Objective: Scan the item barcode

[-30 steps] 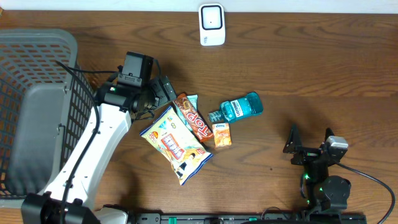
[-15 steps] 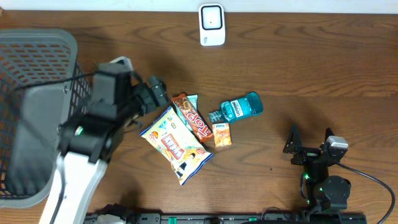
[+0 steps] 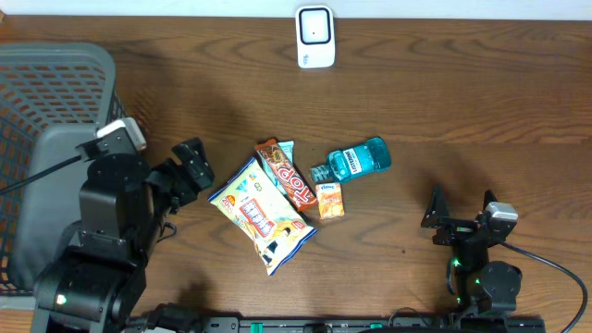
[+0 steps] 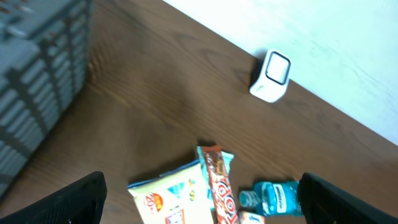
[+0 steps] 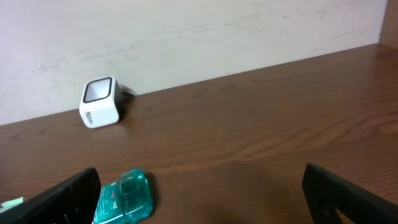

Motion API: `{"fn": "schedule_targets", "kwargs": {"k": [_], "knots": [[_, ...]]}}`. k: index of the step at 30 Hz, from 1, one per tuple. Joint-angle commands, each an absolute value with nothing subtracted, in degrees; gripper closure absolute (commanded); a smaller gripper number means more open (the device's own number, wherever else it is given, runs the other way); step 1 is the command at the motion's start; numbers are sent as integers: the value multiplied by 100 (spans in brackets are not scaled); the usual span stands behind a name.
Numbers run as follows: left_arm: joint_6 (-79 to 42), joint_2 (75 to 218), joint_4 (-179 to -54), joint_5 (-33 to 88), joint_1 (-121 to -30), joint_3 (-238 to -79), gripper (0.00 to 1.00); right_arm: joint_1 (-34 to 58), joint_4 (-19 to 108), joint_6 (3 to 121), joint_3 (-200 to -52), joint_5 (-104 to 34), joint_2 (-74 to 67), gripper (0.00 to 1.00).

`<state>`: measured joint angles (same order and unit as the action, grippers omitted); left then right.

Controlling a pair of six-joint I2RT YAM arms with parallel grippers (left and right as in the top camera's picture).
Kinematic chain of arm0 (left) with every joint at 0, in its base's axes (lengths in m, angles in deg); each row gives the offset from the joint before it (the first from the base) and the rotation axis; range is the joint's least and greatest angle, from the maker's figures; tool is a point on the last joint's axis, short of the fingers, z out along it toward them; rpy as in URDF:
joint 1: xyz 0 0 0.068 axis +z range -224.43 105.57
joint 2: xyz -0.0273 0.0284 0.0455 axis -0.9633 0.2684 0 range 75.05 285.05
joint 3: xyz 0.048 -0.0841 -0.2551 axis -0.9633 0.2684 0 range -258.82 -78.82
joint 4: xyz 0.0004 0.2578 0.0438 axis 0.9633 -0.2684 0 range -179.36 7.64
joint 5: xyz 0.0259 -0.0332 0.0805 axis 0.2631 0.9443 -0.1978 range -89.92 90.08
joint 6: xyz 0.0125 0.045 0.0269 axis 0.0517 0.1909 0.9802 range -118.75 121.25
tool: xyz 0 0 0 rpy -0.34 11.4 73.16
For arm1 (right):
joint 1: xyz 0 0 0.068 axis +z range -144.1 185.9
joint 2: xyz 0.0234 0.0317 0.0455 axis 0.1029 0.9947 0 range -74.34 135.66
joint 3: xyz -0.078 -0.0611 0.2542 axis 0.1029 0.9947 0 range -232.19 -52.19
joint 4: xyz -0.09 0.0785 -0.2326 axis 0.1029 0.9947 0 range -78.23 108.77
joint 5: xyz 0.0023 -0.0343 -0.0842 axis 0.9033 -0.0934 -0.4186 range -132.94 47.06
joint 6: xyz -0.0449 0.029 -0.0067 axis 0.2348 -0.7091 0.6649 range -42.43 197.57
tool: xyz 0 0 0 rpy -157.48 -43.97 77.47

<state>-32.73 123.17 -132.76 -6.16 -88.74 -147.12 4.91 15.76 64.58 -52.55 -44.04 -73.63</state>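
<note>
The white scanner point(image 3: 314, 37) stands at the table's far edge and also shows as scanner point(image 4: 270, 76) and scanner point(image 5: 100, 102). Mid-table lie a yellow snack bag point(image 3: 261, 215), a candy bar point(image 3: 287, 174), a blue mouthwash bottle point(image 3: 359, 159) and a small orange box point(image 3: 329, 200). My left gripper point(image 3: 196, 171) hovers left of the snack bag, open and empty; its view looks down on the snack bag point(image 4: 171, 196), the candy bar point(image 4: 217, 186) and the bottle point(image 4: 273, 198). My right gripper point(image 3: 461, 211) rests open at the front right, apart from the items, with the bottle point(image 5: 124, 198) ahead on its left.
A grey mesh basket point(image 3: 55, 111) fills the left side of the table, close behind my left arm, and shows as basket point(image 4: 37, 74) in the left wrist view. A pale wall runs behind the scanner.
My left arm has drawn back from beside the candy bar toward the front left, still open and empty. The items and the right arm have not moved.
</note>
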Motion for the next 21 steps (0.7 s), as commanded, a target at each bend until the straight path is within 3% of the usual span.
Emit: {"fn": "schedule_targets", "kwargs": {"k": [1,9,21], "knots": [[-3152,12245,-13291,-985,-8865,-14882,2,482,1592,6451,-5250,-4430,-7395,1],[-3157,11804,-13289,-1092,-8861,-14882,2,482,1592,6451,-5250,-4430,-7395,1],[-3469,9777,-13715,-2323,-8861,-14882,2,482,1592,6451,-5250,-4430,-7395,1]]}}
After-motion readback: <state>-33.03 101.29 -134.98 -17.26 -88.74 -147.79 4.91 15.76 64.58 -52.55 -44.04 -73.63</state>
